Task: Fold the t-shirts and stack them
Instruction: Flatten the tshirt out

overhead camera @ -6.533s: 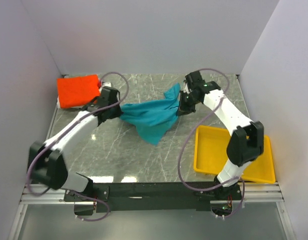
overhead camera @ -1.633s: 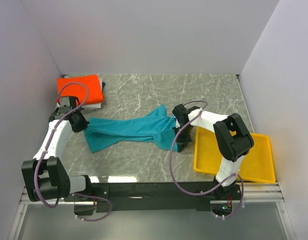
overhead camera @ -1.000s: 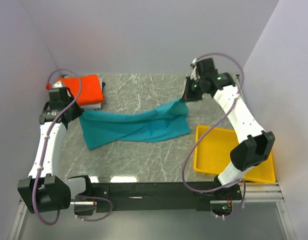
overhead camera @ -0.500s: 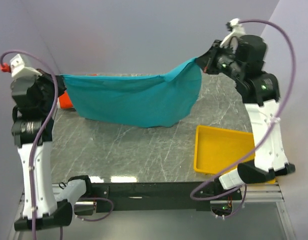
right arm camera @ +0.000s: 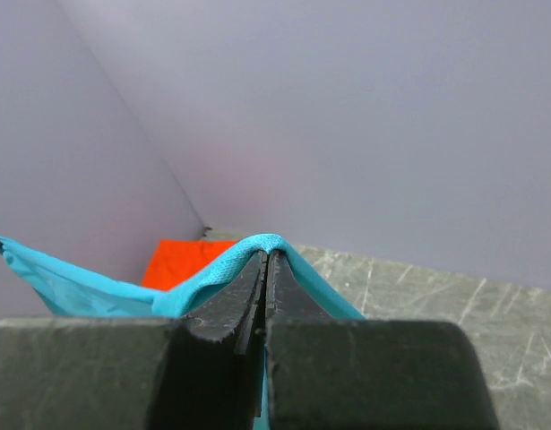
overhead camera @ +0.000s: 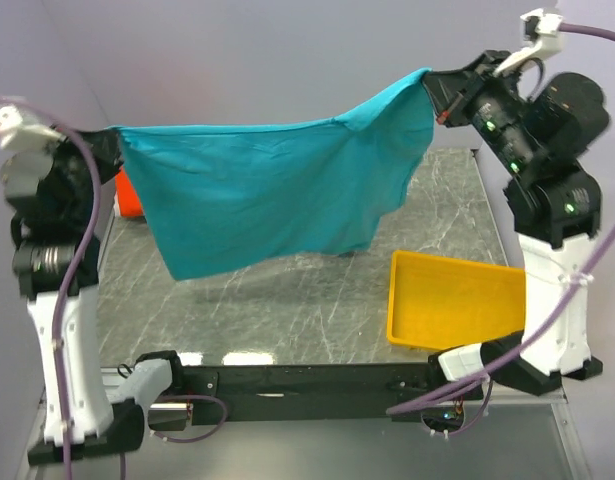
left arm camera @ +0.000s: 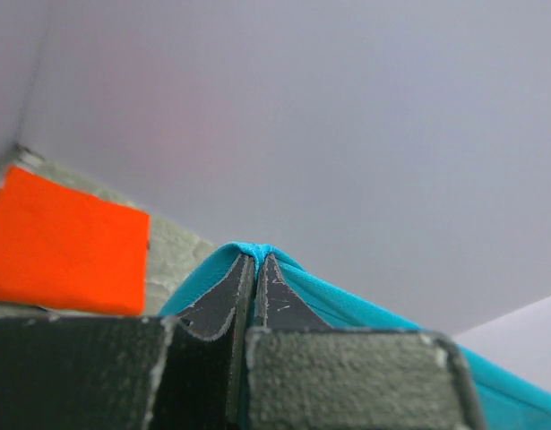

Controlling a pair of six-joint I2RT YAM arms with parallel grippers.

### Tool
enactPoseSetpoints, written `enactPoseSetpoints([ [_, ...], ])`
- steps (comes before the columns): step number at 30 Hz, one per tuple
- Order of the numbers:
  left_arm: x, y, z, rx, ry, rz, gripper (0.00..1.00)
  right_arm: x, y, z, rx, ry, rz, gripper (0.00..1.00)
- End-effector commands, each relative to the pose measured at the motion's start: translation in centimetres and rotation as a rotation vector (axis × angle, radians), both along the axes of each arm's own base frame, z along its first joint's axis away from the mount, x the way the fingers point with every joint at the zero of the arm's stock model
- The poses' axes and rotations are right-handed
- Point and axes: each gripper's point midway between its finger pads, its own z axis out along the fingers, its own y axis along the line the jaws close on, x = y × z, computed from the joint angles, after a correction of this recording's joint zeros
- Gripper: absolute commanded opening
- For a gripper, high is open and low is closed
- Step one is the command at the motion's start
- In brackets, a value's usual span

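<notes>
A teal t-shirt (overhead camera: 267, 190) hangs spread in the air above the table, stretched between both arms. My left gripper (overhead camera: 109, 143) is shut on its left corner, high at the left; the cloth shows pinched at the fingertips in the left wrist view (left arm camera: 255, 255). My right gripper (overhead camera: 434, 88) is shut on its right corner, high at the back right; the right wrist view shows the teal cloth (right arm camera: 230, 264) pinched between the jaws. A folded orange t-shirt (overhead camera: 127, 198) lies at the back left, mostly hidden behind the teal shirt; it also shows in the left wrist view (left arm camera: 64, 246).
A yellow tray (overhead camera: 452, 300) sits on the right of the grey marble table (overhead camera: 277, 310). White walls close the back and both sides.
Both arms have risen from the table, lifting the teal shirt from being bunched low to hanging spread in the air. In the last half second they went higher and the shirt opened wider.
</notes>
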Motion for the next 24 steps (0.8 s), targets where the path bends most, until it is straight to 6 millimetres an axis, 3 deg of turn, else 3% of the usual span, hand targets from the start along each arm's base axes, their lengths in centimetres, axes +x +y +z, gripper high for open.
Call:
enactPoseSetpoints([
  [1,4.4,-1.4,-2.3,-0.069,0.095,-0.107,0.00,5.2,0.0,-3.1,-0.043,0.068,-0.056,0.00],
  [2,5.9,-1.7,-3.3,-0.077,0.125,-0.136,0.00,6.0,-0.1,-3.8,-0.052,0.086,-0.067,0.00],
  [7,9.6,-2.9,-6.9,-0.122,0.226,-0.223,0.00,10.9,0.4,-7.7,-0.096,0.198,-0.080,0.00],
  [8,9.7,-3.0,-6.4,-0.127,0.227,-0.232,0.00,11.4,0.4,-8.0,-0.098,0.214,-0.079,0.00],
  [9,9.8,-3.3,-6.2,-0.124,0.233,-0.253,0.00,10.9,0.4,-6.8,-0.094,0.196,-0.075,0.00],
  [10,10.1,-3.5,-5.0,-0.118,0.217,-0.264,0.00,11.7,0.6,-7.2,-0.093,0.209,-0.073,0.00],
  [12,10.0,-3.4,-4.1,-0.110,0.211,-0.262,0.00,11.5,0.7,-6.3,-0.069,0.185,-0.070,0.00],
  [18,6.8,-3.0,0.3,-0.145,0.082,-0.210,0.00,8.0,-0.3,-2.5,0.016,0.080,-0.088,0.00],
  [24,0.4,-1.2,3.0,-0.208,-0.102,-0.062,0.00,1.8,-0.9,2.6,0.041,-0.092,-0.050,0.00],
])
